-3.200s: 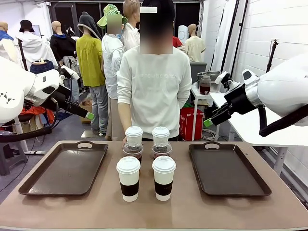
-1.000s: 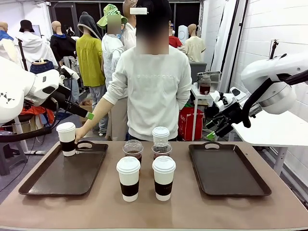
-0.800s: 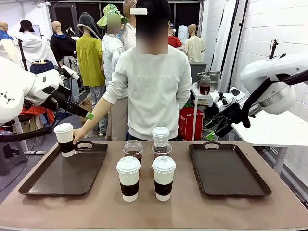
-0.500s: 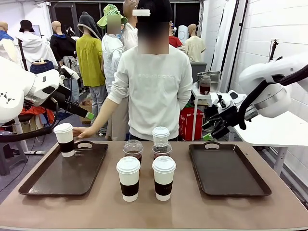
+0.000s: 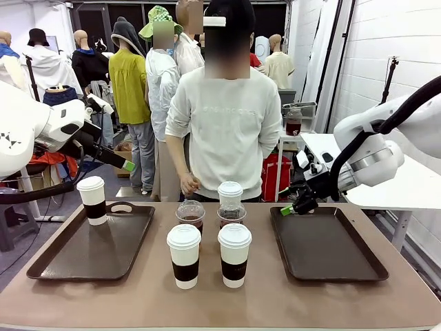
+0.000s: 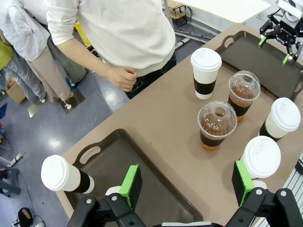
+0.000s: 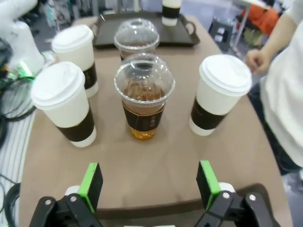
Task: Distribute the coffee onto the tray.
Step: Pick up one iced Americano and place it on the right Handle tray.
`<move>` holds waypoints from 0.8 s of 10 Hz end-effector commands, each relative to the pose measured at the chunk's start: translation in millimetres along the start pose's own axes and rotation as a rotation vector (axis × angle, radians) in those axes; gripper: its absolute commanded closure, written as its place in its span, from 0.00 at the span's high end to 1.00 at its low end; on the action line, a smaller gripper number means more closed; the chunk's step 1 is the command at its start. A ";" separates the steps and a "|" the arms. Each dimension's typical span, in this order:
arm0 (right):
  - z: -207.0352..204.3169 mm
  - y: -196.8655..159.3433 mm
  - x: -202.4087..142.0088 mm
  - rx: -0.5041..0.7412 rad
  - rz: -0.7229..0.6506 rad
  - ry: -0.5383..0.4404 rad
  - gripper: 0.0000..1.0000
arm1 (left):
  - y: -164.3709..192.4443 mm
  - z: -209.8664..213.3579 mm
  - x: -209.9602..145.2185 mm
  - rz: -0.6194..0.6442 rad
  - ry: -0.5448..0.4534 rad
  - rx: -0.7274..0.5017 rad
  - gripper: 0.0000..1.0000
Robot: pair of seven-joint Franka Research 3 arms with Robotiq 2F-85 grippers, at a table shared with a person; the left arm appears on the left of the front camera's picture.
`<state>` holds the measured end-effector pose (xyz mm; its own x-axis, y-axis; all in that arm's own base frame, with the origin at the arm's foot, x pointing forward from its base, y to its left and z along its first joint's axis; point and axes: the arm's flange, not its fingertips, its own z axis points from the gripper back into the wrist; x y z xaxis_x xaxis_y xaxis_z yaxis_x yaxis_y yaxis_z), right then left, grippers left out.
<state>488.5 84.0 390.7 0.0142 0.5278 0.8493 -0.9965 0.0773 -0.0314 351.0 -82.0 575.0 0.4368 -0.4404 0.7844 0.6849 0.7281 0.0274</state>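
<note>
Right end effector is spread wide, nothing between the green pads, hanging by the far inner corner of the right dark brown plastic tray. On its wrist cam the clear dome-lidded plastic cup of brown drink sits dead ahead, lined up with the gap. It's upright, so the long axis is vertical, and a side-on grab looks like the way in to me.

A second dome-lidded cup stands right behind it. There's a white lidded paper cup with a brown band and its twin on one side, and a third banded paper cup on the other. They're bunched close but not touching, on the tan surface.

Left end effector is spread and empty too, held up high over by the left dark brown tray, well apart from the bunch. So I'd say the right arm is nearer.

The left tray holds one lone banded paper cup, upright in its far outer corner. The right tray has nothing on it yet. The person's hand is loosely curled at the far edge, off the cups.
</note>
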 end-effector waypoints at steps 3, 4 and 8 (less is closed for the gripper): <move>-30.7 -20.4 -35.0 0.096 -0.031 -0.161 1.00 | 0.5 -0.1 -0.4 0.006 -0.008 -0.019 1.00; -37.6 -21.6 -41.0 0.100 -0.040 -0.186 1.00 | 0.5 -0.1 -0.4 0.006 -0.008 -0.019 1.00; -62.6 -27.2 -61.2 0.086 -0.066 -0.235 1.00 | 0.5 -0.1 -0.4 0.006 -0.008 -0.019 1.00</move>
<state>515.0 98.7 308.8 0.0926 0.3396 0.9360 -0.9957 0.0316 0.0870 351.0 -82.1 574.9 0.4368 -0.4404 0.7844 0.6850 0.7280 0.0273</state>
